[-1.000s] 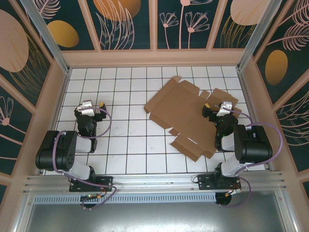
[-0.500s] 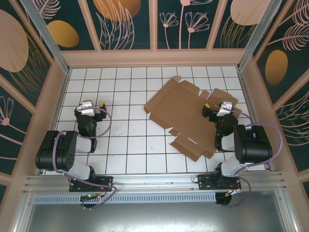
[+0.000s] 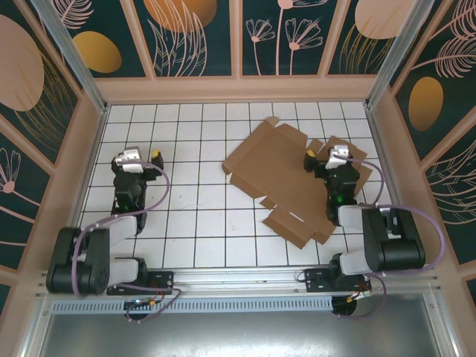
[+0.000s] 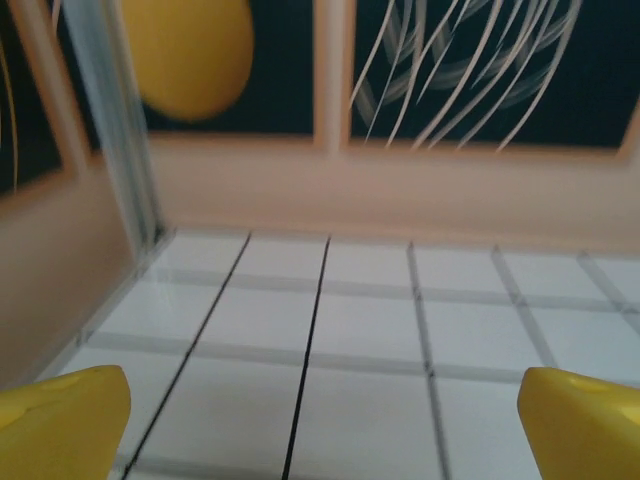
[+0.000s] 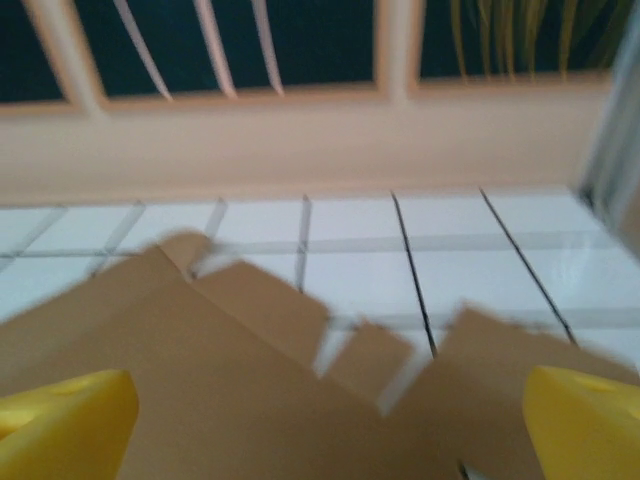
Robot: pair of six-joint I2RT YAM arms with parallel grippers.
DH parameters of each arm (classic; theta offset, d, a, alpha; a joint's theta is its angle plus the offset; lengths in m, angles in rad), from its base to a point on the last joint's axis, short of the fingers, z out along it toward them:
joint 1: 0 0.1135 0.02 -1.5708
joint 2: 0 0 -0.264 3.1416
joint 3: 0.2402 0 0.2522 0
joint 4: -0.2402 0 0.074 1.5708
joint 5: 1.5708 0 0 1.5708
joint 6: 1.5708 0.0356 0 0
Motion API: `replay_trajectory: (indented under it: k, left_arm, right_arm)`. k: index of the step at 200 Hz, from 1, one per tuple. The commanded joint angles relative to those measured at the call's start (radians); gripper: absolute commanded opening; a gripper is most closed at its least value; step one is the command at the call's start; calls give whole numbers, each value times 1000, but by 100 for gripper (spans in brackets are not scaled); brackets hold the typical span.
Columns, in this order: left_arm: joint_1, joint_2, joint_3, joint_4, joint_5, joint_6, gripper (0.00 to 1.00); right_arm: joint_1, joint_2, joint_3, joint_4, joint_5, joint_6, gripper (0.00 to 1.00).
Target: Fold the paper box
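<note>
1 paper box (image 3: 279, 167) on the white tiled counter (image 3: 193, 216): plain brown cardboard, unfolded, a cut sheet with flaps and tabs. Lies flat, right of the centre and slanted against the grid lines, with 1 corner toward the far wall and 1 flap toward the near edge. Bears no print.

Above the right part of that sheet, the right gripper (image 3: 326, 159). Gapes wide and grips nothing. From the wrist camera, the same right gripper (image 5: 320, 425) as 2 yellow fingertips (image 5: 60, 425) in the bottom corners, with the paper box (image 5: 200, 370) spread beneath and ahead of them, its notched edge against the counter (image 5: 350, 245). Not touching the cardboard but well over it.

Well apart from the sheet, the left gripper (image 3: 137, 158), over bare tiles near the left wall. Gapes just as wide and holds nothing. From its wrist camera, the left gripper (image 4: 320, 425) as 2 yellow fingertips (image 4: 60, 420) low at either side, the counter (image 4: 360, 330) ahead and a corner of the walls beyond.
</note>
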Motion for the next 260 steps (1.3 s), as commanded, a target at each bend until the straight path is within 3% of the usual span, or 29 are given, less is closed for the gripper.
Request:
replay_trajectory:
  k: [1, 22, 41, 53, 68, 83, 95, 112, 123, 137, 145, 161, 185, 191, 201, 210, 237, 260]
  left_arm:
    - [-110, -162, 121, -155, 18, 64, 99]
    - [-220, -243, 305, -451, 97, -11, 99]
    - [-337, -241, 494, -756, -51, -118, 99]
    - [-344, -220, 598, -923, -69, -255, 99]
    - [-344, -183, 709, -1108, -112, -395, 99]
    - [-342, -164, 670, -1017, -47, -446, 99]
    - [-343, -116, 653, -968, 24, -496, 99]
    - [-354, 69, 780, -1035, 121, -504, 99]
    - [-418, 164, 818, -1022, 73, -432, 99]
    - [-494, 288, 882, -1009, 22, -370, 98]
    - [-515, 370, 937, -1018, 47, -367, 90]
    - [-538, 543, 1056, -1046, 115, -379, 52]
    - [-578, 762, 1242, -1131, 179, -352, 11]
    - [-583, 801, 1265, -1135, 196, -350, 0]
    - [-586, 854, 1292, -1134, 221, -359, 0]
    - [-587, 894, 1314, -1132, 248, -359, 0]
    - [-597, 1014, 1420, -1204, 247, -382, 0]
    - [-602, 1071, 1453, -1260, 207, -417, 0]
  right_arm:
    - [155, -110, 96, -119, 152, -95, 99]
    - [305, -187, 249, -336, 200, -19, 99]
    - [442, -226, 446, -659, 359, 115, 99]
    - [447, -235, 575, -914, 196, 188, 99]
    - [424, -247, 648, -1050, -13, 213, 99]
    - [328, -270, 603, -1038, -180, 346, 93]
    - [273, -271, 582, -1065, -212, 464, 88]
    - [262, -211, 623, -1243, -181, 482, 90]
    - [277, -171, 629, -1338, -107, 498, 94]
    - [315, -191, 553, -1318, -11, 522, 97]
    - [315, -211, 502, -1303, 12, 548, 95]
    - [274, -242, 424, -1283, -30, 584, 83]
    - [140, -248, 316, -1218, -140, 702, 30]
    - [106, -238, 296, -1196, -167, 721, 21]
    - [63, -217, 266, -1143, -212, 728, 15]
    - [46, -191, 258, -1117, -204, 734, 0]
    - [14, -60, 278, -1077, -168, 736, 0]
    - [5, 104, 383, -1189, -61, 783, 0]
